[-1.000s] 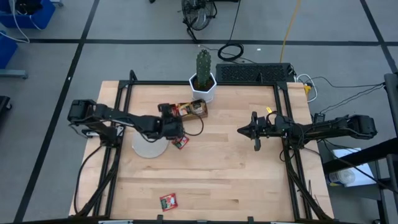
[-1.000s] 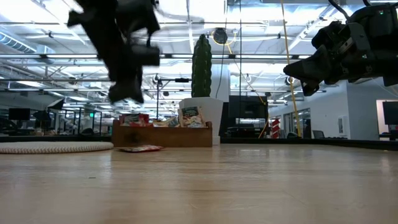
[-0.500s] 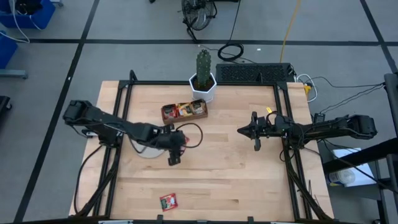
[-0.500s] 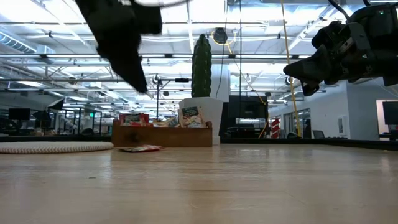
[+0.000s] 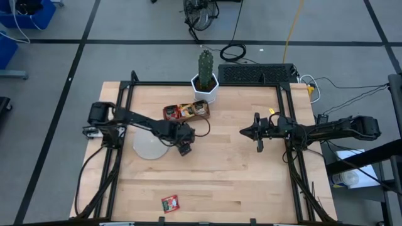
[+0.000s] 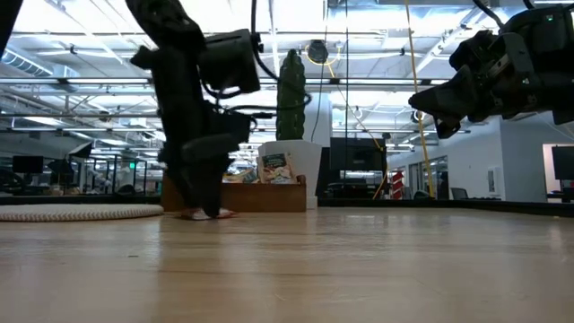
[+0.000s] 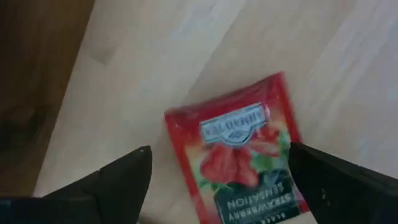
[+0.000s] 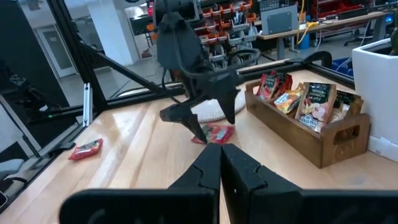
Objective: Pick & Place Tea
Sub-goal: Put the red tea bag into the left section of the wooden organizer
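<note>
Left gripper (image 7: 217, 171): your fingers (image 7: 118, 180) stand spread, grasping nothing.
Red strawberry sachet (image 7: 245, 155): flat on the table (image 5: 239, 169), between both fingers, beside the tray (image 5: 186, 111).
Right gripper (image 5: 258, 133): clenched, right side.

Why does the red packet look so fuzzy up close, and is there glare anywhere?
Left wrist view: the red tea sachet is soft, lying very near the lens between the open left gripper fingers. Low view: bright ceiling lights wash out the top, leaving the arms dark. High view: even light.
</note>
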Robot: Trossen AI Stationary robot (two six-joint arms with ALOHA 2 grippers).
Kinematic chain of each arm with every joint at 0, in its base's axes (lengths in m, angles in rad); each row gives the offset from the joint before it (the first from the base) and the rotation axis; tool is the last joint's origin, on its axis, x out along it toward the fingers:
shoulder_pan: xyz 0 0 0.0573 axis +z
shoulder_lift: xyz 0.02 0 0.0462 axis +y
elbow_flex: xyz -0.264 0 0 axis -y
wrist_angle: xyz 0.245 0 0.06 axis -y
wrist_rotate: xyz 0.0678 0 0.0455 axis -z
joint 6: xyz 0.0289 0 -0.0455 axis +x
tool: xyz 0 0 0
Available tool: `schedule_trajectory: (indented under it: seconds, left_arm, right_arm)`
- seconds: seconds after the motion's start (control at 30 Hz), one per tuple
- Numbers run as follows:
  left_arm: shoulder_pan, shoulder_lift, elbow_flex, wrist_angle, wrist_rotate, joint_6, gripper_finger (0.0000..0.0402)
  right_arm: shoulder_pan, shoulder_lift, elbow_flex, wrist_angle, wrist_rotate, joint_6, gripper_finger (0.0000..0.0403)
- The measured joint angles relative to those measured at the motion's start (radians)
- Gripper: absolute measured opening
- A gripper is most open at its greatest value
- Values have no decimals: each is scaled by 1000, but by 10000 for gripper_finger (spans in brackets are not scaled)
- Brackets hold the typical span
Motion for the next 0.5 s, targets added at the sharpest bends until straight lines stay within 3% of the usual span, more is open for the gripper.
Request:
schedule_trajectory:
  seconds: [0.1, 0.3, 0.5]
  left_arm:
    - [10, 45, 5, 46, 74, 5, 362]
    - [-3, 91, 8, 74, 86, 25, 339]
    - [-10, 49, 1, 74, 104, 79, 262]
  right_arm:
    - [0, 0, 0, -1, 0, 0, 0]
    - [0, 0, 0, -1, 0, 0, 0]
    - [0, 0, 0, -1, 0, 0, 0]
